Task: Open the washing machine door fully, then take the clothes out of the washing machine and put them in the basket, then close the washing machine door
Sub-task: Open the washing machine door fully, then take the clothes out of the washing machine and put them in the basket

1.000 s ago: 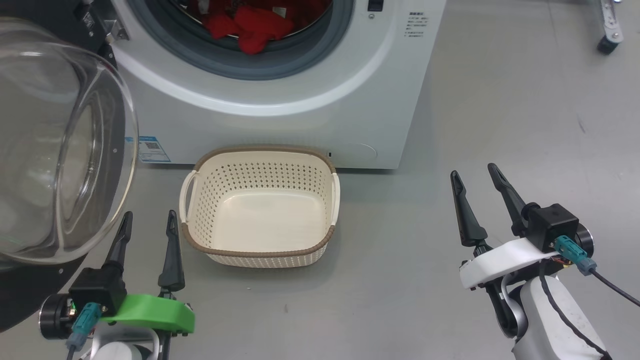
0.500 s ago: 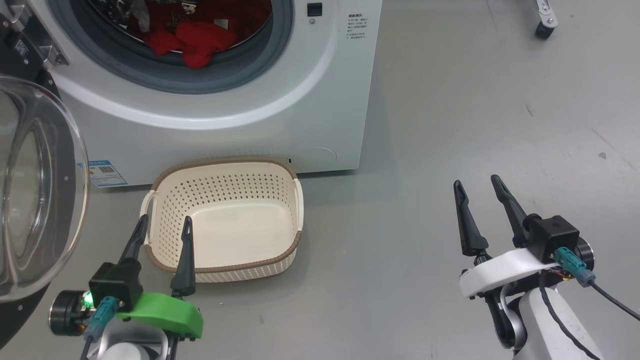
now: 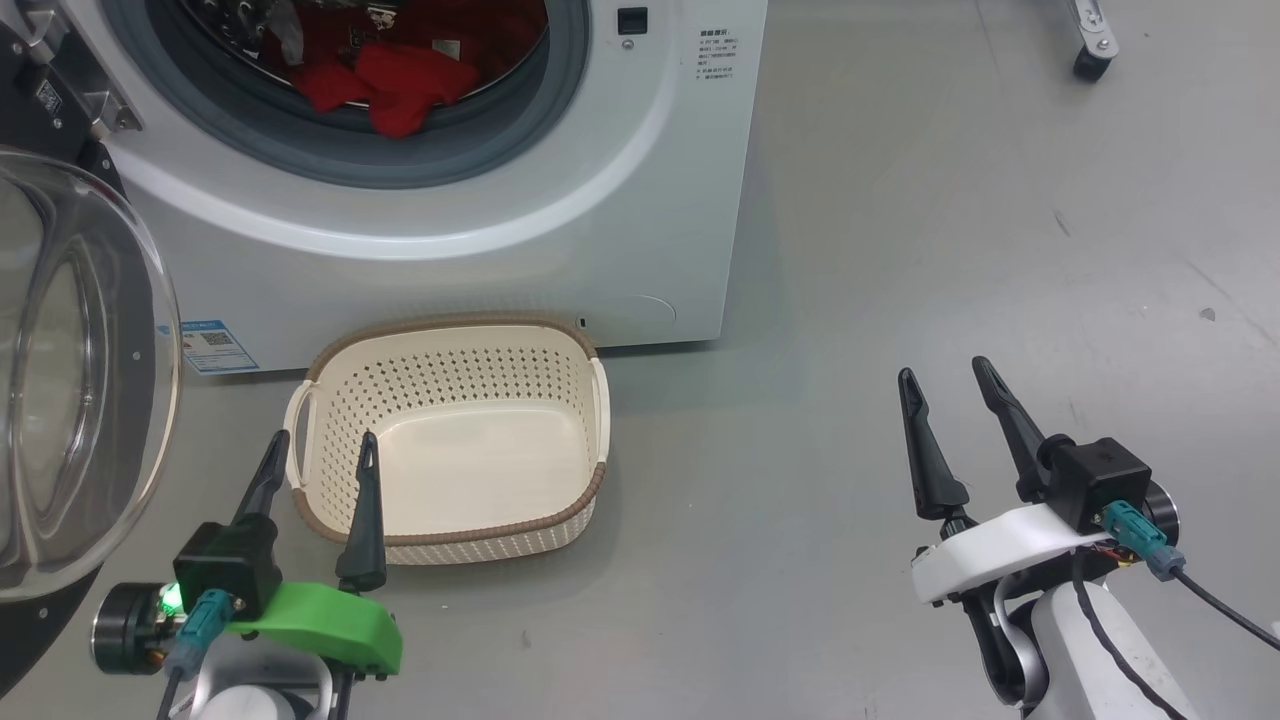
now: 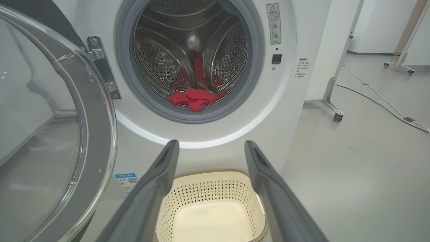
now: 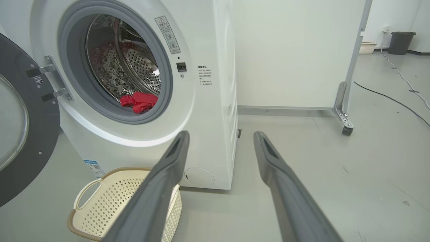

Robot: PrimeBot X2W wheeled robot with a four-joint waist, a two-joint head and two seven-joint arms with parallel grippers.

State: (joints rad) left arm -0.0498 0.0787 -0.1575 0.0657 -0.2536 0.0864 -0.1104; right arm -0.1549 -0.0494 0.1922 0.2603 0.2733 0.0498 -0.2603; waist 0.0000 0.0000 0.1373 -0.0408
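Observation:
The white washing machine (image 3: 600, 200) stands with its door (image 3: 80, 380) swung wide to the left, glass bowl bulging toward me. Red clothes (image 3: 400, 75) lie at the front of the steel drum (image 4: 191, 53), also seen as red clothes (image 4: 193, 99) and red clothes (image 5: 139, 101). The cream basket (image 3: 450, 535) sits empty on the floor in front of the machine. My left gripper (image 3: 320, 452) hangs open over the basket's near left corner. My right gripper (image 3: 945, 380) is open above bare floor to the right, holding nothing.
Grey floor (image 3: 950, 220) spreads to the right of the machine. A wheeled frame leg (image 5: 344, 111) and a cable (image 5: 393, 99) lie further right, by a white partition. A dark bin (image 5: 401, 42) stands far back.
The head view has shifted, so machine and basket sit further left in it than a second ago. Both grippers stay open and empty, nearly in place.

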